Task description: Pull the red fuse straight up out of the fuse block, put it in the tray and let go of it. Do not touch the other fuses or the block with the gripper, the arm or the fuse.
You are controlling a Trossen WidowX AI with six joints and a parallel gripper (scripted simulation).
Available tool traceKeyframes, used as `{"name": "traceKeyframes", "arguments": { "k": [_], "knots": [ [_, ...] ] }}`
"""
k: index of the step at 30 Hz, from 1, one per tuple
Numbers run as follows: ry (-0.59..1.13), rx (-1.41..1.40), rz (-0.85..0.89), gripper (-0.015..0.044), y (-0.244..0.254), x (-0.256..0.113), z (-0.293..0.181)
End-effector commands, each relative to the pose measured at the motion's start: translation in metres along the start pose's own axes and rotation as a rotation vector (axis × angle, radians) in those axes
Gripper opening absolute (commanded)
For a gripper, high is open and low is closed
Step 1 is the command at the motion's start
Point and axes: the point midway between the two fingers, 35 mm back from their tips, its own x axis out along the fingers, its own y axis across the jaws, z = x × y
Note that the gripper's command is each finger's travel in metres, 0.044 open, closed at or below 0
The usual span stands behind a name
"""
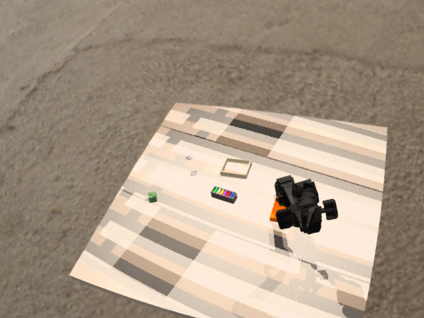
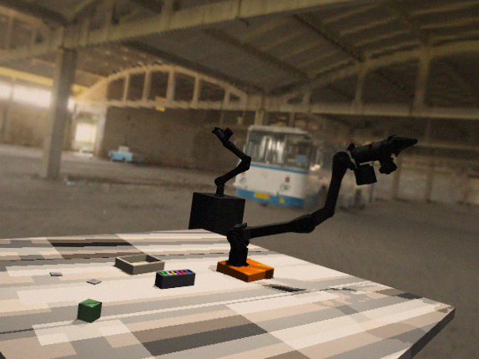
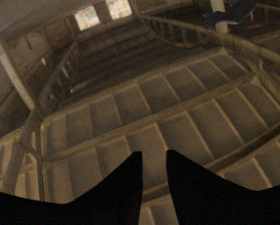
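The dark fuse block point(image 1: 224, 196) lies on the table with a row of coloured fuses in it. The red fuse point(image 1: 228, 194) stands in the block near its right end. The block also shows in the exterior view point(image 2: 175, 278). The beige tray point(image 1: 236, 168) lies just beyond the block, empty, and shows in the exterior view too point(image 2: 139, 264). My gripper point(image 2: 410, 142) is high in the air, far from the block and past the table's edge, pointing outward. In the wrist view the fingers point(image 3: 153, 156) stand nearly together with nothing between them, and only the roof shows.
The arm's orange base point(image 2: 245, 270) stands right of the block. A black box point(image 2: 217, 213) with a jointed mast stands behind it. A green cube point(image 1: 152, 197) and two small grey tiles point(image 1: 189, 157) lie to the left.
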Motion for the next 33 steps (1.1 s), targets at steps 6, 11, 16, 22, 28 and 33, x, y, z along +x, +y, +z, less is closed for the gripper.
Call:
{"name": "traceKeyframes", "arguments": {
  "k": [6, 11, 16, 22, 28, 33],
  "knots": [
    [0.345, 0.325, -0.168, 0.006, -0.032, -0.068, -0.143],
    [0.502, 0.457, -0.22, 0.006, -0.029, -0.11, -0.199],
    [0.629, 0.568, -0.256, 0.006, -0.02, -0.147, -0.24],
    [0.8, 0.775, -0.376, 0.006, -0.004, -0.205, -0.296],
    [1.004, 1.022, -0.531, 0.006, 0.032, -0.28, -0.35],
    [1.18, 1.217, -0.666, 0.006, 0.076, -0.345, -0.381]
  ]
}}
